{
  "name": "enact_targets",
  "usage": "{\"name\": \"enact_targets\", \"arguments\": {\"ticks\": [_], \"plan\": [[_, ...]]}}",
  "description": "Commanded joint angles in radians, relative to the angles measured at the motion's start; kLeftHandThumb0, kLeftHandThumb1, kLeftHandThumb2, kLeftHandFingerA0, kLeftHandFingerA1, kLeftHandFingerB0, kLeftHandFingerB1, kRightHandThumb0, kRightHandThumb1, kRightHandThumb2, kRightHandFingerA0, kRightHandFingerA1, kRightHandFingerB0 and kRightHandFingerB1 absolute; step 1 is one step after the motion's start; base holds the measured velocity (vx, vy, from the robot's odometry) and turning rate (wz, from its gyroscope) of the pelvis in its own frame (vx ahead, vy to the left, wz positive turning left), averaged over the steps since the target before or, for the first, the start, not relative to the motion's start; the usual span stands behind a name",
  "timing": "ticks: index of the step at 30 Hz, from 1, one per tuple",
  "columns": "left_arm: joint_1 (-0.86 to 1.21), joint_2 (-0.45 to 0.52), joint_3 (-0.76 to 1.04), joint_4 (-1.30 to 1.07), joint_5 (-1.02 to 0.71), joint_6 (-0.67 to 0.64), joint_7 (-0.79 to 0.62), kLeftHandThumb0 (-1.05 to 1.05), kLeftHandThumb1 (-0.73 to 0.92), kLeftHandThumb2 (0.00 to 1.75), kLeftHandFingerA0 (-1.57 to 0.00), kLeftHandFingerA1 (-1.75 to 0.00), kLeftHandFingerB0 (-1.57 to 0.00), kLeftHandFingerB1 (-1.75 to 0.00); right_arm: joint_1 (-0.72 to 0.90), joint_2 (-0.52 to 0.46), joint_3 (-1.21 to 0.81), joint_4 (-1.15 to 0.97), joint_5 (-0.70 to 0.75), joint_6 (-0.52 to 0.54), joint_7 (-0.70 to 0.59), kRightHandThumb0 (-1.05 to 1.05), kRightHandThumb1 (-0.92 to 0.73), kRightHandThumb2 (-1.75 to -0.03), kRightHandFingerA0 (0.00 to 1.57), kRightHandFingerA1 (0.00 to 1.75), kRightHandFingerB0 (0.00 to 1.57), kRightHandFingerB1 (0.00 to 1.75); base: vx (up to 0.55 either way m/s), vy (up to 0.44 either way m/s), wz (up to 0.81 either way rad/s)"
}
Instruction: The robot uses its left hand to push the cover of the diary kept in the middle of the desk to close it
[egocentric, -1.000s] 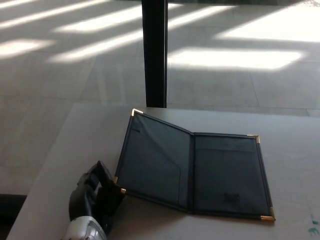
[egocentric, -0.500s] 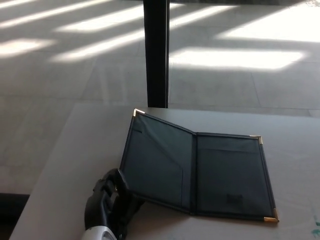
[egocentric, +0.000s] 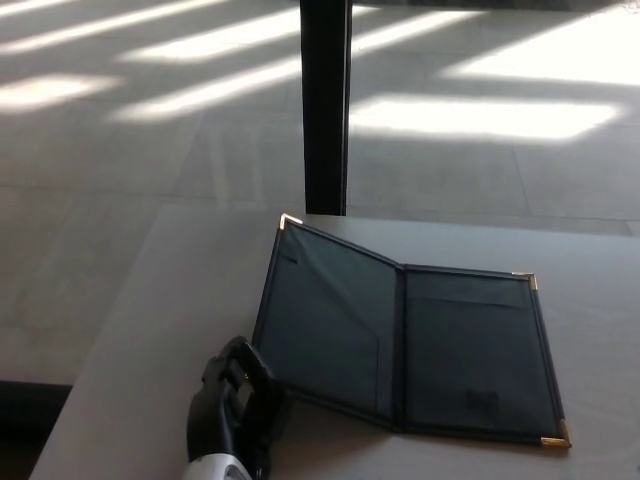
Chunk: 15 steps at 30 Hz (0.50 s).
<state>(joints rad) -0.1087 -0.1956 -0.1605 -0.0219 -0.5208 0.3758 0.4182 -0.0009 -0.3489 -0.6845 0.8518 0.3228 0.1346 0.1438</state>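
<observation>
The left hand (egocentric: 232, 408) comes in at the bottom edge, and most of it is hard to read: a black mass against a dark cover, with the wrist cut off by the frame and only a pale bit of forearm showing below. Whether its fingers are spread or curled, I cannot tell. It sits right at the near left corner of the diary's left cover (egocentric: 325, 318), and the fingertips seem to go under that edge, though the contact itself is lost in shadow. The right hand is nowhere in the picture.

The diary (egocentric: 410, 340) lies open in the middle of the desk (egocentric: 150, 300), spine running away from the camera. The right half (egocentric: 480, 355) lies flat; the left cover is lifted off the desk, tilted up, its far brass corner (egocentric: 289, 221) catching light. A dark label on the right half is too small to read. A black post (egocentric: 325, 105) stands behind the desk, cut off at the top.

Against a second ago, the whole view has slid, so the camera has moved. Even allowing for that, the hand has come in from out beside the cover's corner to tuck beneath it, and the cover now stands a little steeper.
</observation>
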Motion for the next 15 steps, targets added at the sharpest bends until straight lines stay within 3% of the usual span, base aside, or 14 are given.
{"name": "enact_targets", "arguments": {"ticks": [1, 5, 6, 7, 8, 9, 10, 11, 12, 13, 14, 15], "plan": [[-0.085, -0.466, -0.515, 0.180, 0.070, 0.025, 0.013, -0.98, 0.92, 0.86, -0.07, -0.56, -0.05, -0.41, 0.007, -0.018, -0.004, -0.043, 0.041, 0.041, 0.001, -0.70, -0.92, -0.68, 0.62, 0.66, 0.62, 0.47, 0.00, 0.000, 0.00], [-0.266, -0.417, -0.602, 0.212, 0.241, -0.079, -0.040, -0.98, 0.92, 0.90, -0.11, -0.64, -0.05, -0.45, -0.006, -0.017, -0.003, -0.038, 0.036, 0.038, -0.022, -0.68, -0.91, -0.67, 0.68, 0.66, 0.65, 0.48, 0.00, 0.000, 0.00], [-0.289, -0.413, -0.617, 0.216, 0.257, -0.101, -0.051, -0.39, 0.47, 1.14, 0.00, -0.55, 0.00, -0.53, -0.006, -0.016, -0.002, -0.036, 0.033, 0.033, -0.021, -0.69, -0.91, -0.67, 0.68, 0.64, 0.65, 0.48, 0.00, 0.000, 0.00], [-0.306, -0.411, -0.627, 0.217, 0.269, -0.115, -0.060, -0.39, 0.47, 1.14, 0.00, -0.55, 0.00, -0.53, -0.006, -0.016, -0.001, -0.034, 0.032, 0.029, -0.021, -0.69, -0.91, -0.67, 0.68, 0.64, 0.65, 0.48, 0.00, 0.000, 0.00], [-0.375, -0.394, -0.665, 0.218, 0.327, -0.132, -0.079, -1.02, 0.92, 0.91, -0.37, -0.83, -0.07, -0.56, -0.006, -0.020, 0.006, -0.026, 0.025, 0.020, -0.012, -0.70, -0.92, -0.67, 0.65, 0.62, 0.62, 0.46, 0.00, 0.000, 0.00], [-0.394, -0.386, -0.681, 0.217, 0.345, -0.137, -0.078, -1.02, 0.92, 0.91, -0.37, -0.83, -0.07, -0.56, -0.003, -0.022, 0.010, -0.024, 0.021, 0.018, -0.008, -0.70, -0.92, -0.67, 0.65, 0.62, 0.62, 0.46, 0.00, 0.000, 0.07], [-0.406, -0.383, -0.700, 0.226, 0.370, -0.165, -0.075, -0.95, 0.82, 1.21, -1.06, -1.28, -0.10, -0.59, -0.004, -0.022, 0.010, -0.020, 0.022, 0.018, -0.008, -0.70, -0.92, -0.67, 0.66, 0.65, 0.62, 0.46, 0.00, 0.000, 0.00], [-0.427, -0.387, -0.719, 0.239, 0.386, -0.191, -0.086, -1.05, 0.92, 0.85, -0.42, -1.03, -0.06, -0.60, -0.004, -0.020, 0.009, -0.030, 0.025, 0.032, -0.015, -0.70, -0.92, -0.67, 0.65, 0.64, 0.63, 0.46, -0.03, 0.001, 0.07], [-0.474, -0.377, -0.754, 0.249, 0.427, -0.236, -0.116, -0.97, 0.86, 1.22, -0.55, -0.94, -0.06, -0.61, 0.004, -0.019, 0.010, -0.042, 0.029, 0.037, -0.006, -0.69, -0.92, -0.68, 0.63, 0.65, 0.61, 0.46, -0.03, 0.007, -0.07], [-0.481, -0.374, -0.758, 0.251, 0.429, -0.241, -0.116, -0.97, 0.86, 1.22, -0.55, -0.94, -0.06, -0.61, 0.005, -0.019, 0.010, -0.043, 0.029, 0.037, -0.005, -0.69, -0.92, -0.68, 0.63, 0.65, 0.61, 0.46, 0.00, 0.000, 0.00], [-0.502, -0.367, -0.773, 0.262, 0.452, -0.261, -0.115, -0.88, 0.83, 1.24, -0.32, -0.81, -0.03, -0.56, 0.005, -0.018, 0.008, -0.043, 0.031, 0.036, -0.006, -0.68, -0.92, -0.67, 0.62, 0.65, 0.63, 0.47, 0.00, 0.000, 0.00], [-0.543, -0.354, -0.800, 0.276, 0.487, -0.287, -0.137, -0.95, 0.84, 1.20, -0.13, -0.75, -0.06, -0.65, 0.006, -0.018, 0.004, -0.045, 0.039, 0.038, 0.004, -0.69, -0.92, -0.67, 0.58, 0.64, 0.50, 0.47, 0.00, 0.000, 0.00]]}}
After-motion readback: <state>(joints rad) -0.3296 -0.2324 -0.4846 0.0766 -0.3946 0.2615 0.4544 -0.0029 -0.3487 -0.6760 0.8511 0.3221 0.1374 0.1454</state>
